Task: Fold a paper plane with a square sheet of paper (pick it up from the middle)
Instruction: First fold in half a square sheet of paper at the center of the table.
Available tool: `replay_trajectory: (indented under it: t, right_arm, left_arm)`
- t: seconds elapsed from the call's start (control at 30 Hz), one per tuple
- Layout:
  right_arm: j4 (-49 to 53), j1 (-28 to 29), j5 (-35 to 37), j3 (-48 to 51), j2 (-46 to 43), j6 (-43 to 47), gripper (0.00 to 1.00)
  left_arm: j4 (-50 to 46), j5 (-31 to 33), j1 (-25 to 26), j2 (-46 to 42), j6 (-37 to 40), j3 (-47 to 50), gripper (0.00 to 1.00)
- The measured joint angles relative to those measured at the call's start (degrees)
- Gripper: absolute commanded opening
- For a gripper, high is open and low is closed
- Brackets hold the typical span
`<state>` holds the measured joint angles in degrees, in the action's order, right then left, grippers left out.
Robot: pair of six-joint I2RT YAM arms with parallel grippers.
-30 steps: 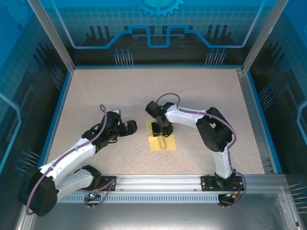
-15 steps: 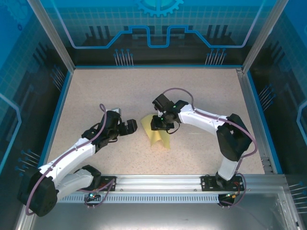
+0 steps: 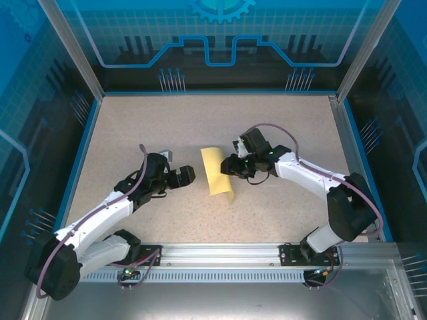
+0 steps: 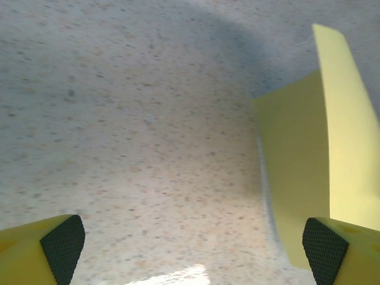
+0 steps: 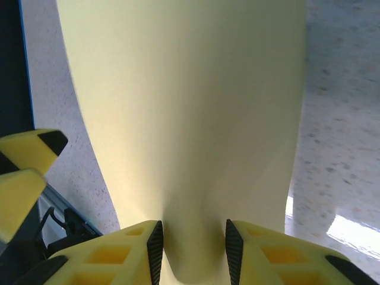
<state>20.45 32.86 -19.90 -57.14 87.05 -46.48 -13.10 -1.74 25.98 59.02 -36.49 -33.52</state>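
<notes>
Speckled beige tabletop [image 3: 133, 127] edged in blue, enclosed by blue printed panels [image 3: 220, 40], framed by aluminium posts [image 3: 70, 47]

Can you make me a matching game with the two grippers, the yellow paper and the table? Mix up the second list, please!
Things:
1. left gripper
2. right gripper
3. yellow paper
4. table

States:
A. speckled beige and flat
B. wide open, holding nothing
C. bent and partly lifted, pinched in the middle
D. closed on the yellow paper

Right pairs: 1-B, 2-D, 3-C, 4-A
</notes>
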Motion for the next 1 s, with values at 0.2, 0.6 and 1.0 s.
replay_trajectory:
  t: [0.2, 0.6, 1.0]
  right_arm:
    - [-2.1, -5.1, -0.5, 10.1, -2.5, -0.7, 0.4]
    - [-4.2, -6.4, -1.8, 12.5, -1.2, 0.0, 0.42]
    - [-3.0, -6.7, -1.6, 11.7, 0.7, 1.8, 0.45]
  left_arm:
    - [8.1, -9.3, 0.2, 6.6, -4.2, -1.0, 0.98]
    - [18.6, -19.0, 7.4, 31.0, -9.4, -13.2, 0.89]
    - [20.4, -20.5, 8.7, 34.8, -11.6, -14.1, 0.52]
